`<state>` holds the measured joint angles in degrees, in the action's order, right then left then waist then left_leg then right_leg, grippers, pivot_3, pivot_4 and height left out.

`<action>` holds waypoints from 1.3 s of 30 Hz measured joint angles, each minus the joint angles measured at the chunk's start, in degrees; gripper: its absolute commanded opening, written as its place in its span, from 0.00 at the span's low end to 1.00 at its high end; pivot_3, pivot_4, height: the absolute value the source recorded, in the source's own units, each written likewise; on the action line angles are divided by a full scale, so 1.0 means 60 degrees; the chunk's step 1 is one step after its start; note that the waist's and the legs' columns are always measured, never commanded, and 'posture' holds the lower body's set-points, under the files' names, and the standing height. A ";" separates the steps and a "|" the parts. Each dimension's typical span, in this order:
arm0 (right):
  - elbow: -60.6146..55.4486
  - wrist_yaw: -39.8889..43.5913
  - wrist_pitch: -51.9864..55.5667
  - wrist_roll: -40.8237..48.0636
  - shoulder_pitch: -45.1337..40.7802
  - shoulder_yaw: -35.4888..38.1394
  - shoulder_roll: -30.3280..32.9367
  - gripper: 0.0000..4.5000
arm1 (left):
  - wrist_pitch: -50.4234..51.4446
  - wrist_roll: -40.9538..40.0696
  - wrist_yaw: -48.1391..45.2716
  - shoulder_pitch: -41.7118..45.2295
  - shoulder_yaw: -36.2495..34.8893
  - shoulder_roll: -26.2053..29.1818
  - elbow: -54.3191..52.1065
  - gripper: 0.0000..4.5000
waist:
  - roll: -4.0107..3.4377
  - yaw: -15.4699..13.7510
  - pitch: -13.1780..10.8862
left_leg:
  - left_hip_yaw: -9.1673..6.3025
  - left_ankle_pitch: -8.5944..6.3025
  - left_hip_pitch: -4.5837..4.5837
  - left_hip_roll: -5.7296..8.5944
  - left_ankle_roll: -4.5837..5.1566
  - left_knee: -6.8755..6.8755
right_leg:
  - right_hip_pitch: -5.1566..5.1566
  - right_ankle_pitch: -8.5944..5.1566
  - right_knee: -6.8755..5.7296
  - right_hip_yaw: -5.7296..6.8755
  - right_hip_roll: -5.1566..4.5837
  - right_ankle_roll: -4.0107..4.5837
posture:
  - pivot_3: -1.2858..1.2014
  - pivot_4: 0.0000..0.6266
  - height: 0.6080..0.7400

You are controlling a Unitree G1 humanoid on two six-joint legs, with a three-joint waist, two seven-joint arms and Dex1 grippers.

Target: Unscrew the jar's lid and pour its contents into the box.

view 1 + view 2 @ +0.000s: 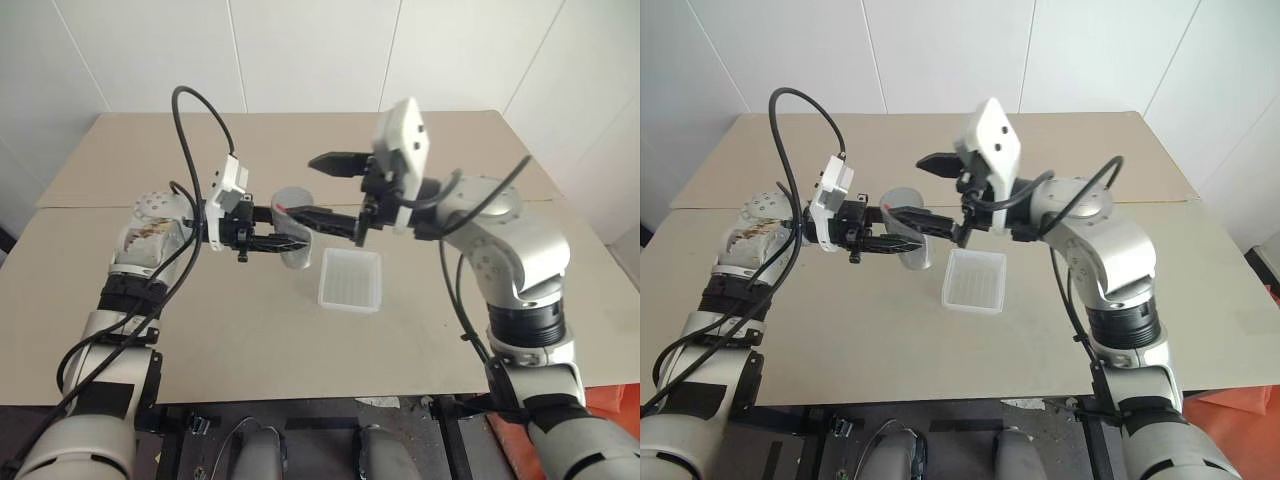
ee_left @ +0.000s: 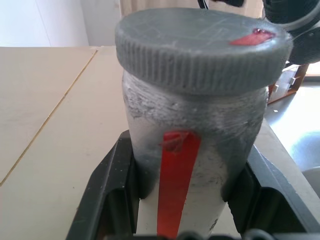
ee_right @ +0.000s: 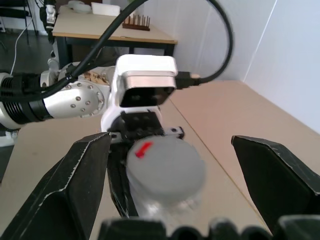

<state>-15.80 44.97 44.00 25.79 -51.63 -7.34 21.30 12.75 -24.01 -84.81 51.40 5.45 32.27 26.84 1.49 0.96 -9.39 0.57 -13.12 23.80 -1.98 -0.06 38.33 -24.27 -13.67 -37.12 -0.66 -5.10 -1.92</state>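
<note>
I have the jar (image 2: 192,150) pinched in my left gripper (image 1: 285,240), held up over the table (image 1: 200,340) just to the left of the box (image 1: 350,280), with the lid (image 2: 202,47) on. My right gripper (image 3: 170,187) is spread wide, both fingers still above the lid and not touching it. To do this step well, I think I should centre those fingers on the ribbed edge, close squarely, then twist while the left grip holds the body firm, so the jar doesn't turn with the cap. The jar is frosted and silvery with a red strip down its side; the lid is grey with a small red mark. I can't make out anything inside it.
</note>
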 measured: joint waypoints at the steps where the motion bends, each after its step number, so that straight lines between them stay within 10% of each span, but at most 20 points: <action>1: 0.0005 -0.0075 0.0017 -0.0055 -0.0022 -0.0123 -0.0034 1.00 | -0.0003 0.0012 0.0020 0.0000 0.0000 -0.0010 0.0000 0.43 | 0.0000 0.0000 0.0000 | 0.0000 0.0000 0.0001 0.0000 0.0000 0.0000 | 0.0000 0.0000 0.0000 0.0001 0.0001 0.0000 | 0.52 0.24 1.00; 17: 0.1424 -0.0593 -0.0213 -0.0623 -0.0587 -0.0586 -0.0528 1.00 | 0.0035 0.0073 0.0161 -0.0087 -0.0153 -0.0037 -0.0087 0.43 | -0.0001 0.0009 0.0000 | 0.0000 0.0000 0.0001 -0.0001 0.0000 -0.0001 | 0.0000 0.0000 0.0000 0.0001 0.0002 0.0000 | 0.52 0.24 1.00; 39: 0.0821 0.0109 -0.0237 0.0497 0.0779 0.1156 0.1441 1.00 | 0.0273 -0.0080 -0.0063 -0.0530 -0.0514 0.0420 -0.0614 0.43 | 0.0000 0.0012 -0.0001 | 0.0001 0.0000 0.0001 -0.0002 0.0000 -0.0002 | -0.0002 0.0000 0.0006 -0.0001 0.0002 0.0000 | 0.52 0.24 1.00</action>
<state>-10.87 45.62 42.58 28.78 -46.95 -0.40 29.95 14.39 -24.49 -85.19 48.22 2.36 34.79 23.15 1.49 1.04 -9.39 0.57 -13.12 23.81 -1.99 -0.06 38.32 -24.28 -13.67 -37.09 -0.67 -5.08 -1.92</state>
